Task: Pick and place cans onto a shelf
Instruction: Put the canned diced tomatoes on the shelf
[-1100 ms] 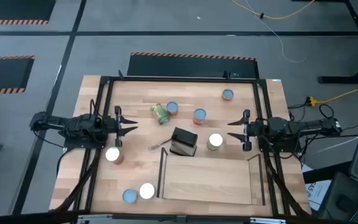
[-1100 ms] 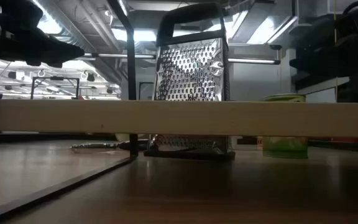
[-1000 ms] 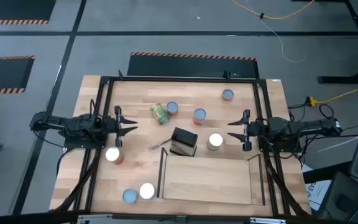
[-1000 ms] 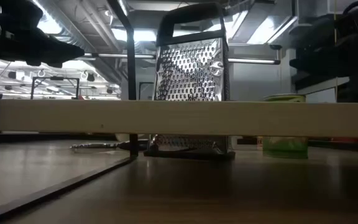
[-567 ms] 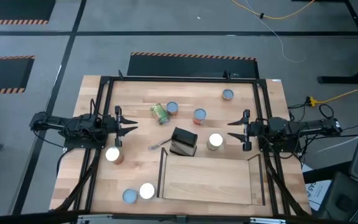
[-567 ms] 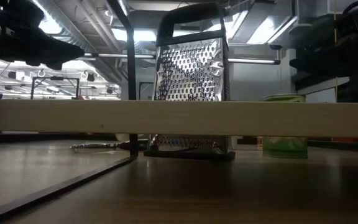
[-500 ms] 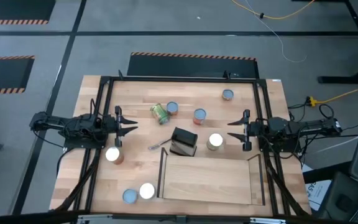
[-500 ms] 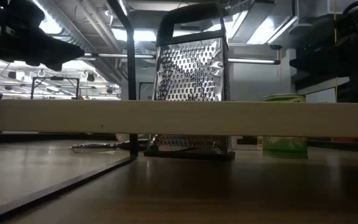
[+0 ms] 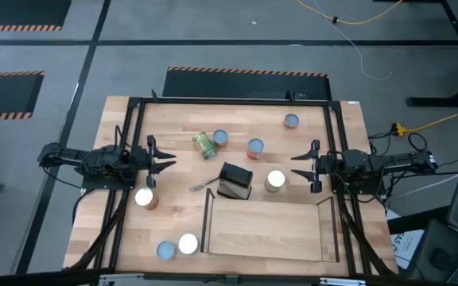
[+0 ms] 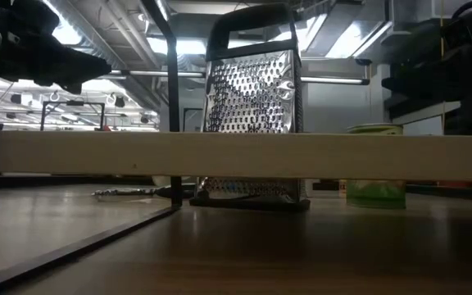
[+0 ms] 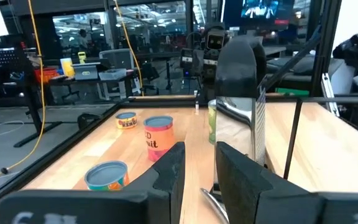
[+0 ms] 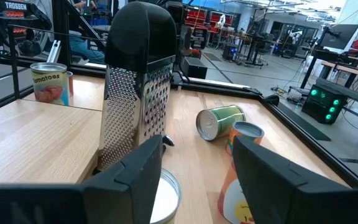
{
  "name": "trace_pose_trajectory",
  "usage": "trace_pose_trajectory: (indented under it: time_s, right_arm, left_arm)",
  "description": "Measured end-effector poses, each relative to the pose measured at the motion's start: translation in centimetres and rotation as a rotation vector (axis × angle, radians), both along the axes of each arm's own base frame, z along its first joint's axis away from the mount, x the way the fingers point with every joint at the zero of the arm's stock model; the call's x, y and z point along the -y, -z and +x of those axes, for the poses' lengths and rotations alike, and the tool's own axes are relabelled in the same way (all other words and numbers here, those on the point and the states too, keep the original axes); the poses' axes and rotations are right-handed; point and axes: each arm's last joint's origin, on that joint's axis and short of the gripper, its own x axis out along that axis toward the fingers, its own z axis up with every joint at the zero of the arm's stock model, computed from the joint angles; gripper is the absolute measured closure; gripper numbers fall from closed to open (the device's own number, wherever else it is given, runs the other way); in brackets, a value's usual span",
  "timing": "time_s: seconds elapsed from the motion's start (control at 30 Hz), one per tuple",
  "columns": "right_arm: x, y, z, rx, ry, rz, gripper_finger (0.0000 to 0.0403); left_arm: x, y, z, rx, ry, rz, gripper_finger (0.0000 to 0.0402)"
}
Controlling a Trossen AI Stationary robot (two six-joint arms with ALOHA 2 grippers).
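Several cans are scattered on the wooden table. A green can (image 9: 204,144) lies on its side beside a blue-topped can (image 9: 220,137). A red can (image 9: 255,147) and a white-topped can (image 9: 275,180) stand near the middle. Another white-topped can (image 9: 143,197) stands just in front of my left gripper (image 9: 165,163). Two more cans (image 9: 177,247) stand at the near left. The shelf (image 9: 265,230) sits bare at the near middle. My left gripper is open at the table's left side, my right gripper (image 9: 296,163) is open at its right side, and both point level inward.
A black-handled metal box grater (image 9: 235,180) stands mid-table, just beyond the shelf's far left corner, with a small utensil (image 9: 201,187) beside it. One more can (image 9: 292,121) stands at the far right. A black frame (image 9: 229,102) runs around the tabletop.
Nothing has moved.
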Motion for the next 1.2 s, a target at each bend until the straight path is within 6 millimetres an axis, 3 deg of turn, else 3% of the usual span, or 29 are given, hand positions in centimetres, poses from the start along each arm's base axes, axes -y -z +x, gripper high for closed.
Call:
trace_pose_trajectory:
  time_s: [0.37, 0.8, 0.97, 1.2]
  right_arm:
    - [0.0, 0.0, 0.0, 0.000, 0.000, 0.000, 0.0203]
    - [0.0, 0.0, 0.0, 0.000, 0.000, 0.000, 0.0203]
    - [0.0, 0.0, 0.0, 0.000, 0.000, 0.000, 0.0203]
    - [0.0, 0.0, 0.0, 0.000, 0.000, 0.000, 0.0203]
  left_arm:
    - [0.2, -1.5, -0.2, 0.183, 0.116, -0.231, 0.0307]
    - [0.3, -3.7, -1.0, 0.418, 0.211, -0.239, 0.0278]
    - [0.3, -4.4, -0.9, 0.412, 0.188, -0.243, 0.0278]
    - [0.5, -6.9, 0.3, 0.340, 0.190, -0.242, 0.0278]
